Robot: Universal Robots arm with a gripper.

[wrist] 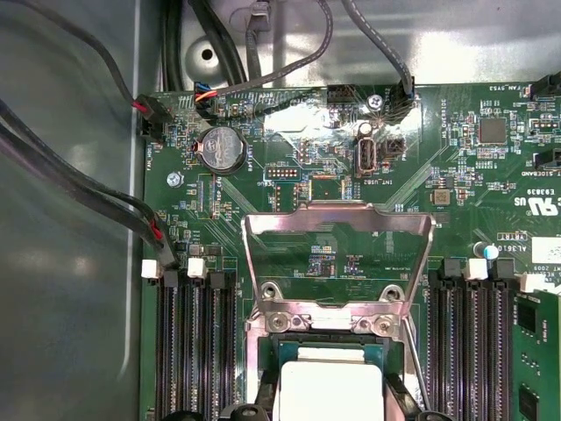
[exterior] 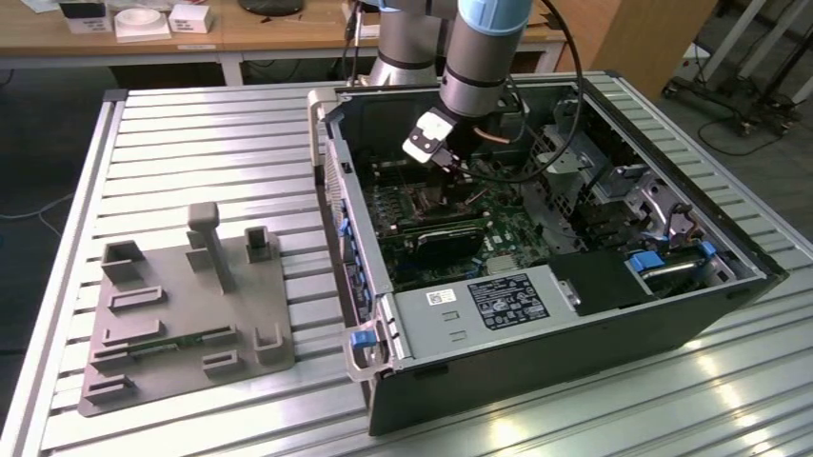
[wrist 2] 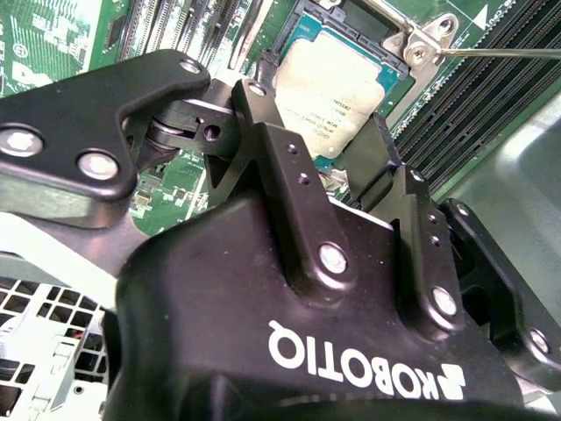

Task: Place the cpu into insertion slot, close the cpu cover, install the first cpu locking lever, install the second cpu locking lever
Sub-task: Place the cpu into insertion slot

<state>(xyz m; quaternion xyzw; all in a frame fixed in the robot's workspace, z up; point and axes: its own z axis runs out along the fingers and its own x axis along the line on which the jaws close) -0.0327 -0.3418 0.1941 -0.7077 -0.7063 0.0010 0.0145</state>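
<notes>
Cpu [wrist: 329, 392] cut by the first wrist view's edge, partly behind the gripper [wrist 2: 314, 118] in the second wrist view, lever [wrist 2: 500, 53] beside the cpu running off frame, cpu's surroundings behind the arm [exterior: 477, 67] in the exterior view.

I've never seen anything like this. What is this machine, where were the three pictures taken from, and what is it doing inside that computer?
It is one robot arm with a pincer at its tip. The exterior view comes from a camera off the arm: the arm reaches into an open computer case lying on a slatted metal table, with a grey fixture toward the exterior view's left. The two wrist views come from cameras riding on the arm, looking at the green circuit board. There the pincer is right at the cpu, a small silver square at the insertion slot. The cpu cover, a thin metal frame, stands open. Whether the pincer grips the cpu I cannot tell.
</notes>
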